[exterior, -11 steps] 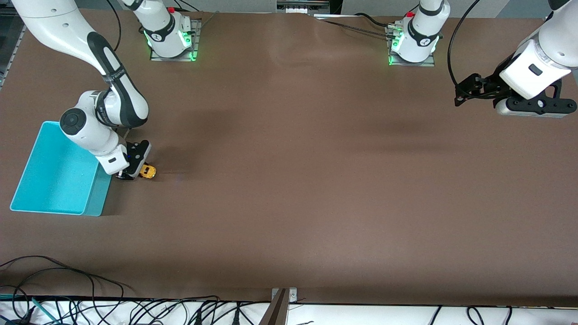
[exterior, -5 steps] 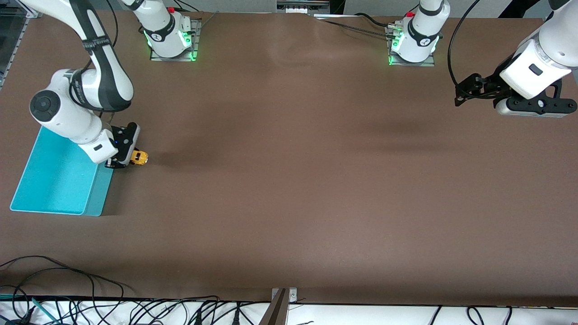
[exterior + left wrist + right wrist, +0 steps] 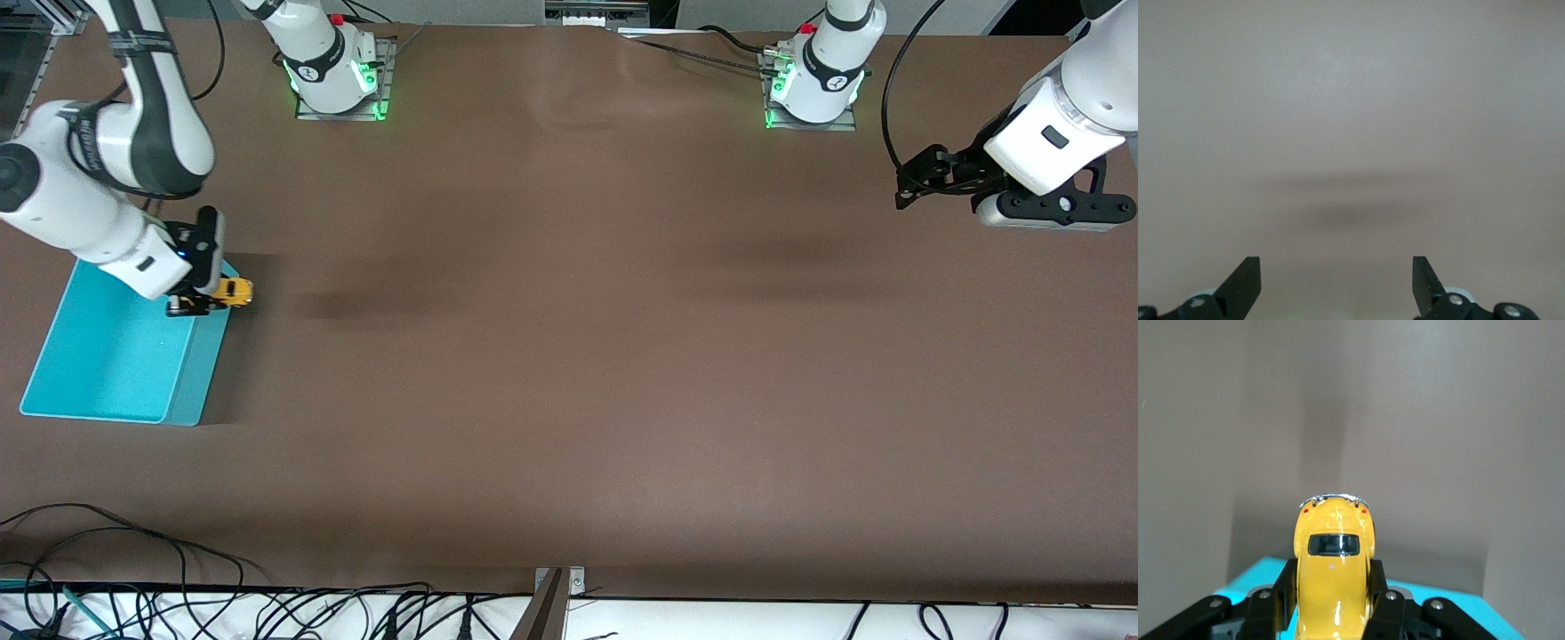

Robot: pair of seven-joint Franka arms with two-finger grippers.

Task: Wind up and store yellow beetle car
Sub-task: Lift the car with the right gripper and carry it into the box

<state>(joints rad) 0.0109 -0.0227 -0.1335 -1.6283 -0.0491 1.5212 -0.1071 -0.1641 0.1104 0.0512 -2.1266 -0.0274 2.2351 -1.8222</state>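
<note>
At the right arm's end of the table stands the turquoise bin (image 3: 116,356), and it has nothing inside. The right gripper (image 3: 197,300) hangs in the air over the rim of this bin, at the edge which is farthest from the front camera. Its two fingers (image 3: 1278,603) are closed on the sides of the yellow toy car (image 3: 233,291), and the car sticks out from them over the corner of the bin. In the right wrist view the car (image 3: 1333,577) is seen from above, between the black fingers. The left arm waits. Its gripper (image 3: 925,173) is up over the bare brown table (image 3: 569,373) at the left arm's end, and its fingers (image 3: 1245,280) are spread wide and hold nothing.
</note>
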